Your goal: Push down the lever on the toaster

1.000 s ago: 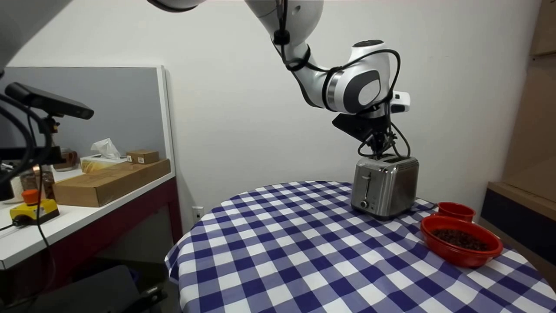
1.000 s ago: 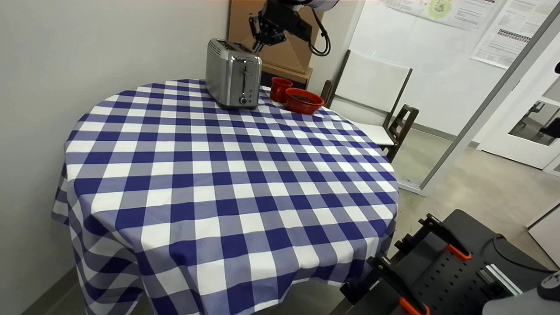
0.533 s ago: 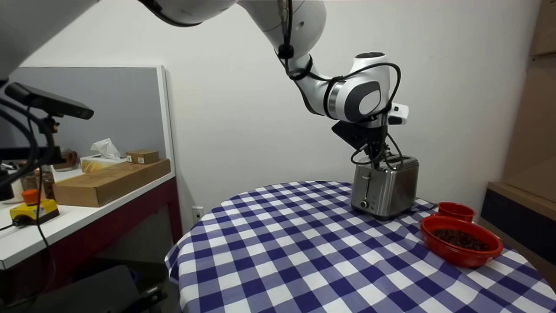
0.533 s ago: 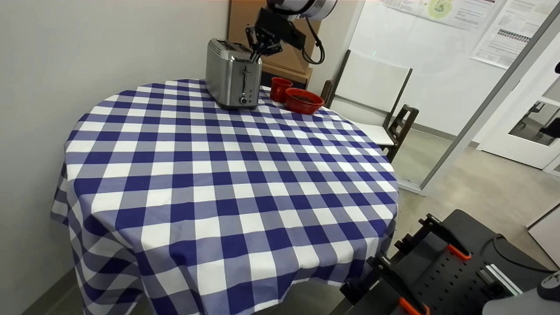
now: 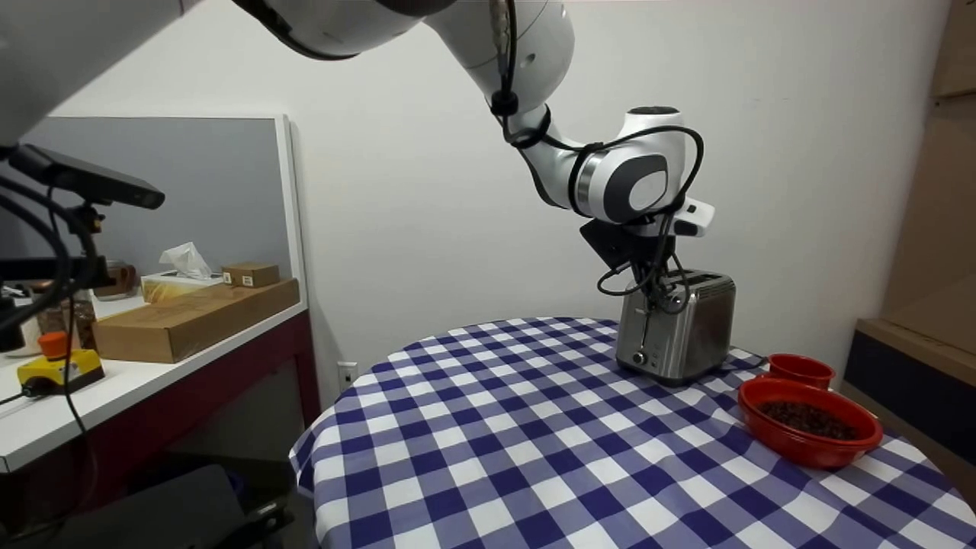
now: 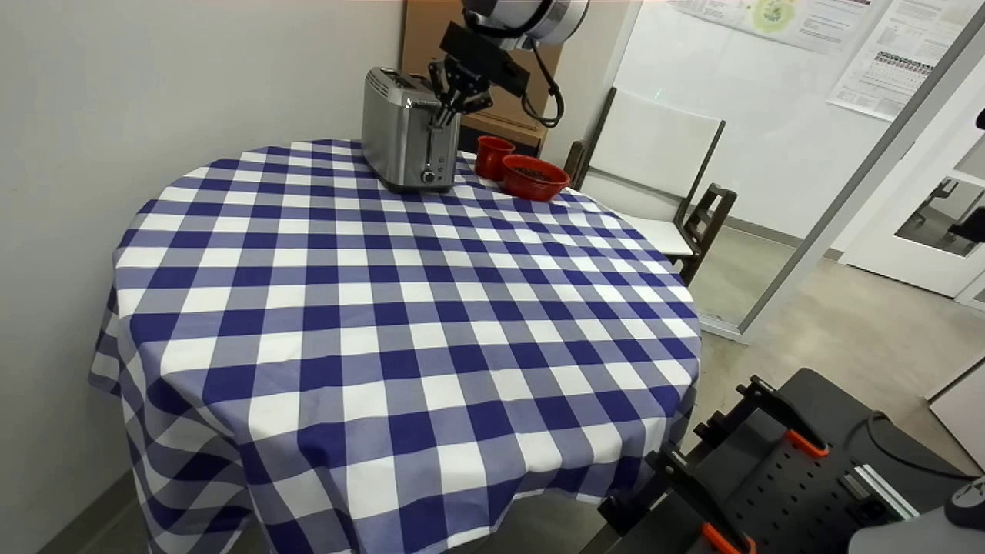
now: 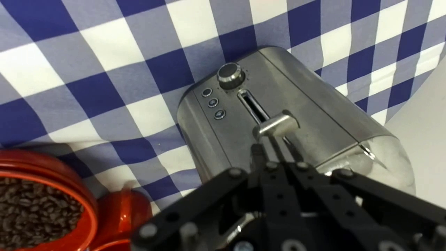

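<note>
The silver-grey toaster (image 5: 705, 328) stands upright on the table's far side; it also shows in an exterior view (image 6: 385, 131) and in the wrist view (image 7: 306, 108). Its metal lever (image 7: 278, 124) sits across the slot, with open slot between it and the dial (image 7: 230, 75). My gripper (image 7: 275, 141) is shut, its two fingertips close together with nothing between them. The tips are right at the lever's upper side; whether they press on it I cannot tell. In the exterior views the gripper (image 5: 653, 293) (image 6: 444, 119) is at the toaster's control face and partly covers the lever.
A red bowl of dark beans (image 5: 810, 423) and a red mug (image 5: 801, 369) stand close to the toaster; both show in the wrist view, the bowl (image 7: 92, 223) and mug (image 7: 123, 212). A checked cloth (image 6: 369, 308) covers the round table. The wall is behind the toaster.
My gripper has moved down, from above the toaster's top edge to in front of its control face at the lever. The toaster, bowl and mug have not moved.
</note>
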`<move>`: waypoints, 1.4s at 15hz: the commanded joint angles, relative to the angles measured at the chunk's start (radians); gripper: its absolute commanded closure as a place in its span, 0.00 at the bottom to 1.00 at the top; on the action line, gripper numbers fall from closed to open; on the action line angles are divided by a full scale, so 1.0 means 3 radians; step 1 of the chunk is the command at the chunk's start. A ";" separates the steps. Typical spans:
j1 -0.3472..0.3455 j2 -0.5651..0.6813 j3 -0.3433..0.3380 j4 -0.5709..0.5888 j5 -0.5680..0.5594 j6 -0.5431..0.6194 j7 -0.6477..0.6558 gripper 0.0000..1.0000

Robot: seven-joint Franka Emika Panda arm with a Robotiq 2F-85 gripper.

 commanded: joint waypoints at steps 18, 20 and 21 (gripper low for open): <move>-0.0046 0.0729 0.0064 0.0424 0.0313 0.0328 0.0147 1.00; -0.0068 0.0729 0.0076 0.0414 0.0315 0.0335 0.0122 1.00; -0.0077 0.0727 0.0079 0.0411 0.0316 0.0336 0.0117 1.00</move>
